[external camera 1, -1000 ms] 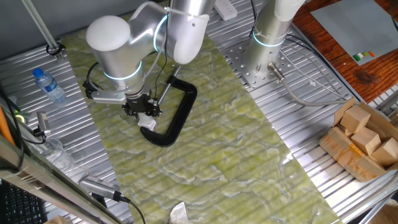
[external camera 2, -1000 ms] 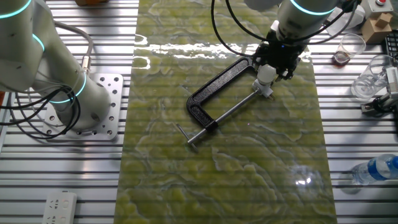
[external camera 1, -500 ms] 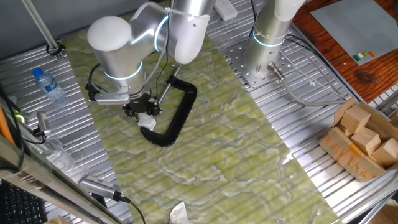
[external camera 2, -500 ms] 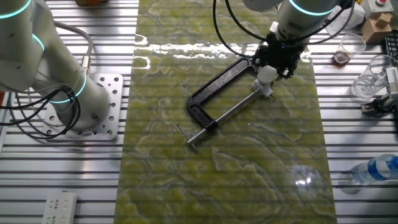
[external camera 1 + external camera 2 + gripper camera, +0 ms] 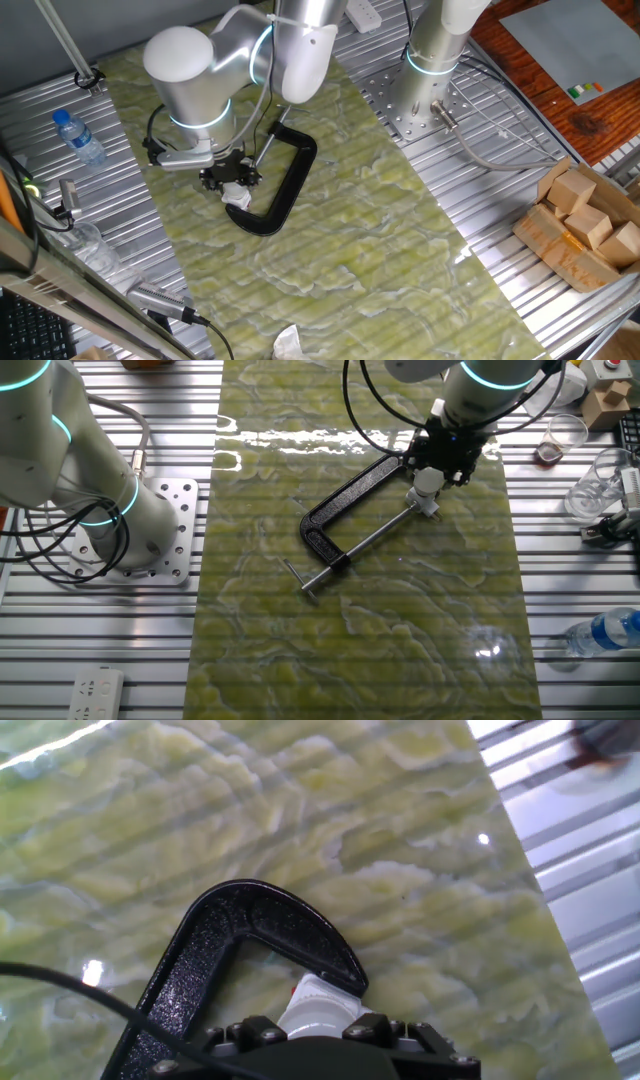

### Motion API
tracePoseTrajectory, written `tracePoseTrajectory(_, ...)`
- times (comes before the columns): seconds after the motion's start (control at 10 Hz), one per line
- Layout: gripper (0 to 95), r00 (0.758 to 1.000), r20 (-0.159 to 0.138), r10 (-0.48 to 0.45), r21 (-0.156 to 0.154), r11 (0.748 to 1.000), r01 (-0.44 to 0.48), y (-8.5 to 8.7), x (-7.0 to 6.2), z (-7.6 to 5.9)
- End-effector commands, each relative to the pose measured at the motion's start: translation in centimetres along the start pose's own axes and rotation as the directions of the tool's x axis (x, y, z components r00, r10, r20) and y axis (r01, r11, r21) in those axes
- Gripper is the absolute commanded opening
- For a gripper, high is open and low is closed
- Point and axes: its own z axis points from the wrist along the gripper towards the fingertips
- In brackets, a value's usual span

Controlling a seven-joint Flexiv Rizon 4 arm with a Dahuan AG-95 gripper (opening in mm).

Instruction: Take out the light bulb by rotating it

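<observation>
Gripper (image 5: 231, 182) sits low over the green marbled mat (image 5: 330, 230), directly on top of the light bulb (image 5: 427, 479), which stands in its white base held in the mouth of the black C-clamp (image 5: 345, 500). In the other fixed view the bulb's rounded white top shows just under the black fingers, so the pincer looks clamped on the bulb, though the contact itself is hidden by the hand. The hand view shows only the bulb's white base (image 5: 318, 1010) below the camera body, tucked against the clamp's curved end (image 5: 250, 925), with a black cable (image 5: 60, 982) crossing the lower left. The clamp lies flat on the mat, its frame curving around the bulb and its long screw rod (image 5: 365, 538) running away to a small crossbar handle (image 5: 297, 576). Around the mat on the ribbed metal table (image 5: 480, 200) are a clear water bottle (image 5: 78, 137) with a blue cap, wooden blocks (image 5: 585, 215) in a cardboard box, a crumpled white scrap (image 5: 288, 343) at the mat's near edge, a second arm's base (image 5: 110, 510) bolted well apart, and a power strip (image 5: 96, 694).
</observation>
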Motion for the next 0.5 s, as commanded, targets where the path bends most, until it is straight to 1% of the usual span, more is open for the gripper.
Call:
tracePoseTrajectory(0.1,57.0,1.000,-0.001,-0.009,0.002,1.000,0.009,0.09,0.01,0.01)
tracePoseTrajectory(0.5,57.0,1.000,-0.001,-0.021,0.005,1.000,0.022,0.17,0.21,0.17)
